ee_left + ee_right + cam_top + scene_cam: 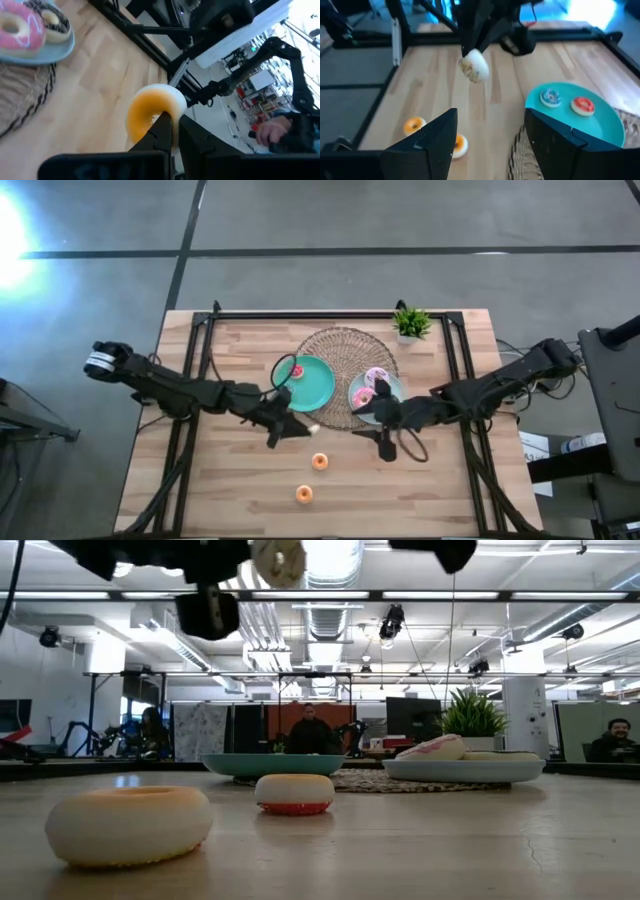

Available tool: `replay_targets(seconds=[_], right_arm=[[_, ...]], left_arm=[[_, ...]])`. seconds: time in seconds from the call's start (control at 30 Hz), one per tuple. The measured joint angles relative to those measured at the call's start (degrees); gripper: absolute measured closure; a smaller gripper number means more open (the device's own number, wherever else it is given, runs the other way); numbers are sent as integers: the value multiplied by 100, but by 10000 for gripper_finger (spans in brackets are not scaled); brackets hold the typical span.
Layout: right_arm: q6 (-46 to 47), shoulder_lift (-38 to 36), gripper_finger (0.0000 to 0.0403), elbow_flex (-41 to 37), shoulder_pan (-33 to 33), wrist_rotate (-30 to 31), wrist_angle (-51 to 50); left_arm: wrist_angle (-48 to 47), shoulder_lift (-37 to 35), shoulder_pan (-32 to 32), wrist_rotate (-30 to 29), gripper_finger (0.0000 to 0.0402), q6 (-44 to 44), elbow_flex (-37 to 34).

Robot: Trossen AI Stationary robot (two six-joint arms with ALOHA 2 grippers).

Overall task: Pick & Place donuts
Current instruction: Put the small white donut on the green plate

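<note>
The left gripper (300, 426) is pinching a small orange-and-white donut (150, 111) between narrow jaws, carrying it in the air over the middle of the table (220, 480), just off the teal plate (318, 392). The fingers are gripping only one side of the ring, so a slip or twist could be the first trouble, and the donut would likely be rolling away across the wood.

The right gripper (385, 442) is hanging with jaws spread wide and empty, beside the light-blue plate (362, 412), where a pink donut (378, 377) and a dark chocolate one (54, 20) are already lying. Both grippers are working close together near the woven mat (345, 345); a careless swing could be knocking one arm into the other.

The teal plate is holding a blue donut (551, 97) and a red one (582, 105), so a drop from too high could be bouncing off them or off the rim. Two more small donuts are waiting toward the table's near edge: one (320, 462) closer to the centre, one (304, 494) nearer the edge.
</note>
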Motion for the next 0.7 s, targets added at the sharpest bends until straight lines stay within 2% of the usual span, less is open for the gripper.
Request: replay_targets(seconds=[0.27, 0.47, 0.7], right_arm=[[-370, 943, 179, 764, -78, -163, -473], [-657, 1419, 179, 1445, -69, -194, -882], [-792, 1731, 179, 1880, -91, -510, -1371]], left_arm=[[-169, 736, 185, 992, 402, 467, 690], [-294, 1024, 256, 1063, 402, 682, 887], [-264, 1098, 407, 1187, 401, 908, 1089]])
